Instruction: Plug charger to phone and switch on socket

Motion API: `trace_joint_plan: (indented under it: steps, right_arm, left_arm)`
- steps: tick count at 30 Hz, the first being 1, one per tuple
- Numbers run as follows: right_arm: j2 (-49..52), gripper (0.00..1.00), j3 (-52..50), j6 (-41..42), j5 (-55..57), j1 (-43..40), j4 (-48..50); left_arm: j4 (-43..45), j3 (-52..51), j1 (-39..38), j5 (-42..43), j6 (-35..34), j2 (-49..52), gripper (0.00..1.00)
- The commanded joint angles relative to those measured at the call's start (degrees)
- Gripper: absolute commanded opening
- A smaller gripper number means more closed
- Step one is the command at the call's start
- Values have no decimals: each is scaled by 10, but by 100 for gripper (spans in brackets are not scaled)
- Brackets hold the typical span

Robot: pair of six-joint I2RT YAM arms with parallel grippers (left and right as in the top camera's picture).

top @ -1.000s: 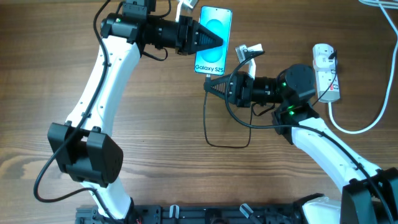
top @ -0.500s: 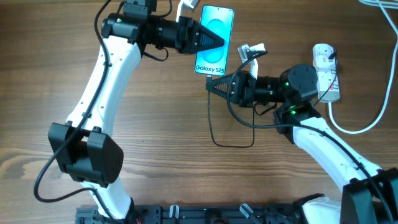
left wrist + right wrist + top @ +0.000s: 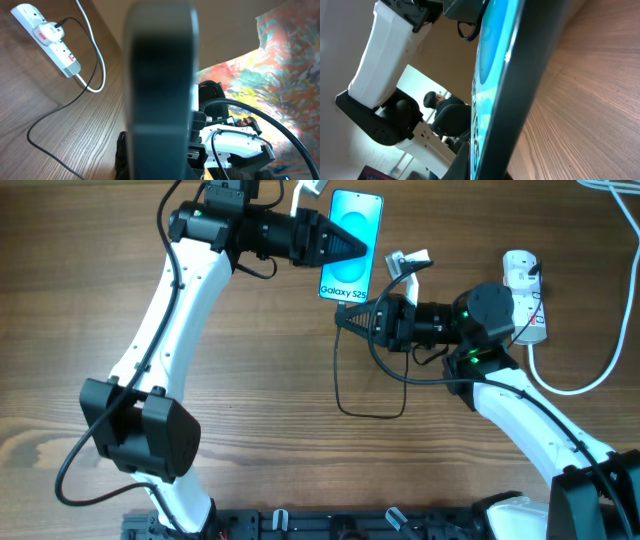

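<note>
Gripping the phone (image 3: 366, 215) by its long side, the left gripper (image 3: 352, 248) is clamping shut on it, screen up, with the "Galaxy S25" end turned toward the other arm, probably so the charging port is facing the plug. The right gripper (image 3: 342, 320) is pinching closed on what looks like the tip of the charger (image 3: 336, 380), just beside that end of the phone, while the thin black cable is trailing in a slack loop across the table (image 3: 250, 380). The socket (image 3: 522, 290) is lying well apart near the right edge, waiting for its turn.
</note>
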Motion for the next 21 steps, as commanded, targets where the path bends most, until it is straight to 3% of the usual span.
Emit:
trace_joint_plan:
  steps: [1, 14, 18, 21]
  right_arm:
    - [6, 4, 13, 6, 80, -13, 21]
    - [6, 4, 14, 8, 80, -46, 57]
    - [6, 4, 14, 18, 88, -46, 57]
    - [6, 4, 14, 23, 90, -45, 63]
  left_arm:
    - [-10, 2, -29, 6, 11, -19, 4]
    - [-72, 2, -29, 6, 15, -19, 4]
    - [-112, 2, -40, 0, 76, -19, 4]
    - [-101, 2, -52, -23, 77, -19, 4]
